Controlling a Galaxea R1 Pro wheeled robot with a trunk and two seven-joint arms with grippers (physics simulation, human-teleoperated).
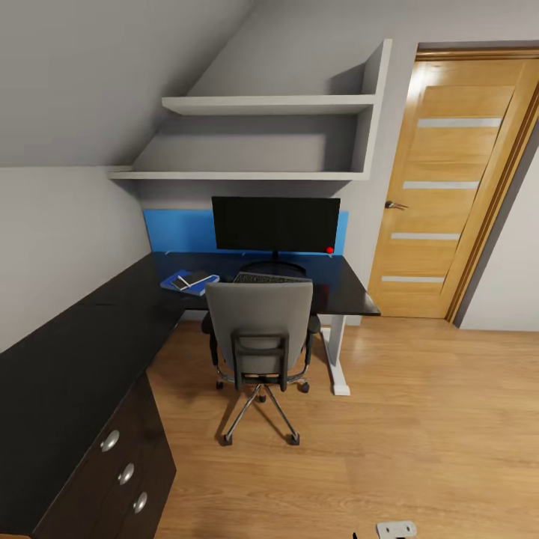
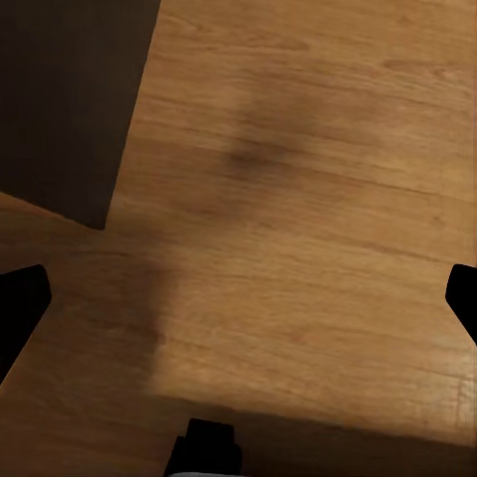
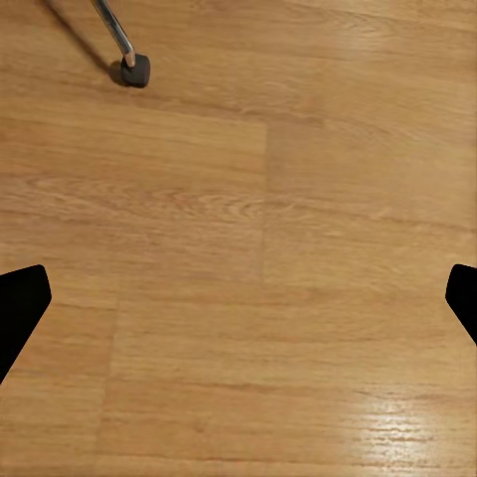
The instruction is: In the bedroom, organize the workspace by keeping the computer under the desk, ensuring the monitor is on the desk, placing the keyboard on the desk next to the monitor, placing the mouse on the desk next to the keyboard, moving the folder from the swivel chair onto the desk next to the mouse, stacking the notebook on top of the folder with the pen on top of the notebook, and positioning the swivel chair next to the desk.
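In the bedroom, the black-topped desk (image 1: 340,288) runs along the far wall and down the left. The monitor (image 1: 275,223) stands on it before a blue back panel. The keyboard (image 1: 262,278) lies in front of the monitor, partly hidden by the swivel chair (image 1: 260,329), which is pushed up to the desk. Left of the keyboard lies the blue folder (image 1: 174,285) with the dark notebook (image 1: 198,278) and a white pen (image 1: 182,283) on it. The mouse and computer are hidden. My left gripper (image 2: 238,298) and right gripper (image 3: 238,308) are open over the oak floor.
A dark drawer unit with round knobs (image 1: 123,471) sits under the desk's near left wing; its dark side (image 2: 70,99) is in the left wrist view. A wooden door (image 1: 449,187) is at the right. A chair castor (image 3: 134,70) rests on the floor. Grey shelves (image 1: 269,105) hang above.
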